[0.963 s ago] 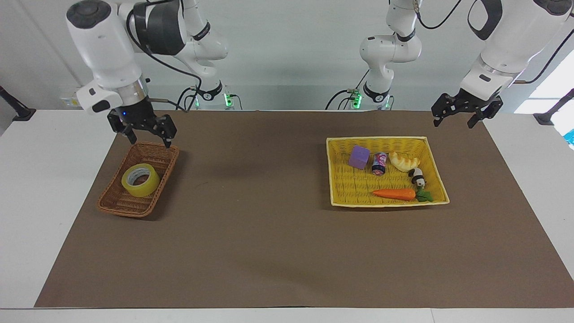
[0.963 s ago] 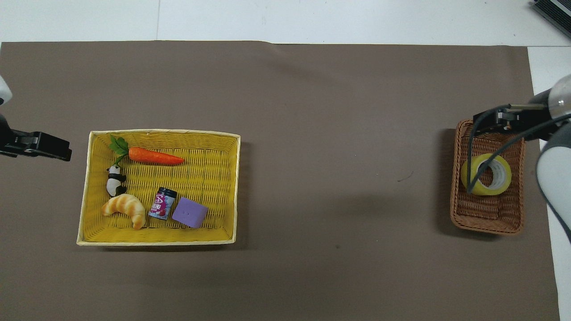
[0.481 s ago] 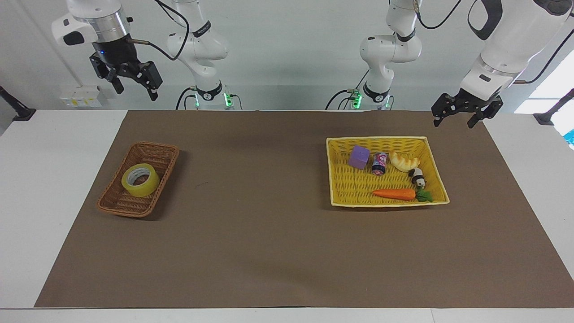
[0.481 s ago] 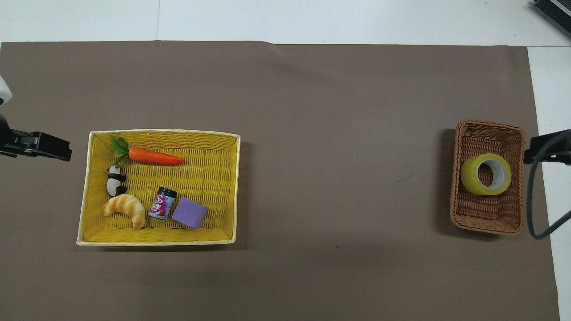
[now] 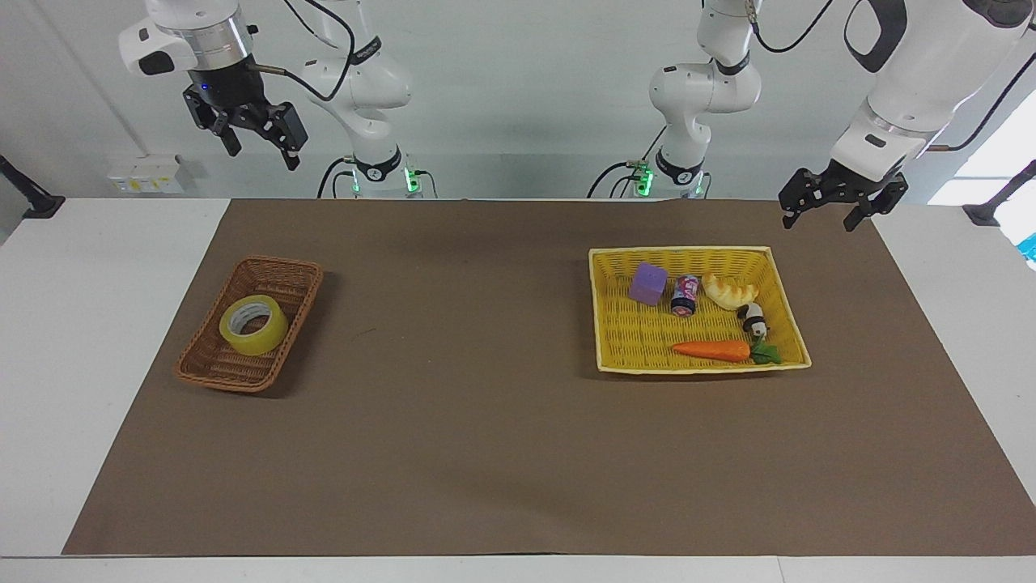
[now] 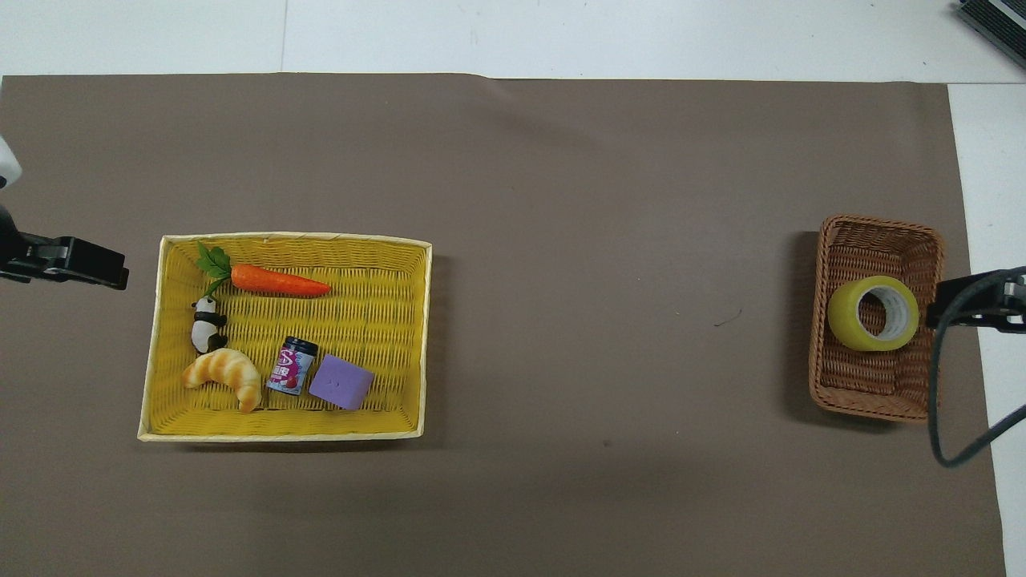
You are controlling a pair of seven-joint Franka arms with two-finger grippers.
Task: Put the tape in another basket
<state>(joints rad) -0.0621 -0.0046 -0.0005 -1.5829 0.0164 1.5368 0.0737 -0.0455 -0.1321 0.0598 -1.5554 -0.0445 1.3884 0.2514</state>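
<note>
Right gripper point(image 5: 261, 144) hangs parted, empty, overhead view cutting it off; tape point(image 5: 253, 325) in basket point(image 5: 212, 368).

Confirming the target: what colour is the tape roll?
Translucent yellow with a pale inner core; the tape shows best in the overhead view.

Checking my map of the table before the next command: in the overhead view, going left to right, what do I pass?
Left gripper, yellow basket holding panda, croissant, carrot, jar, purple block; then bare mat, wicker basket with the tape, right gripper.
</note>
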